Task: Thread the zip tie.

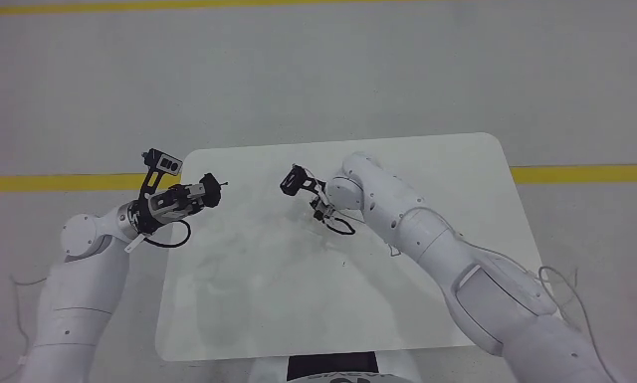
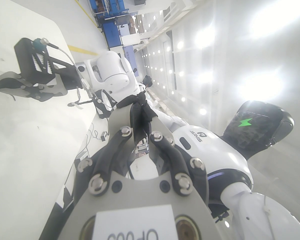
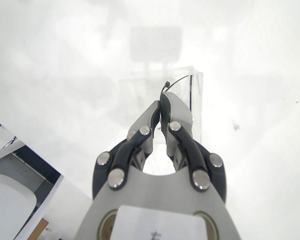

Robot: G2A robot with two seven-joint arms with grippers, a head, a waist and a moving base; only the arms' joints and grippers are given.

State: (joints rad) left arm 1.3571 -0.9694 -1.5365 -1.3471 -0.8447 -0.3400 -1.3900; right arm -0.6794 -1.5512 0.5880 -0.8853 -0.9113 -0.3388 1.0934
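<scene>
Right wrist view: right gripper [image 3: 160,112] pinched closed on a thin black plastic zip tie [image 3: 166,84]. Top view: it hangs near the white table's [image 1: 468,164] centre; left gripper [image 1: 212,189], closed, toward ten o'clock.

So the zip tie [image 3: 167,84] is a thin black one, pinched between the pads of the right claw [image 3: 160,112] up off the bench [image 3: 65,51]. Its little square head pokes out just past the fingertips. From there the strap arcs off sideways and then bends back down alongside the claw. Can't tell if the tail's actually through the head.
</scene>
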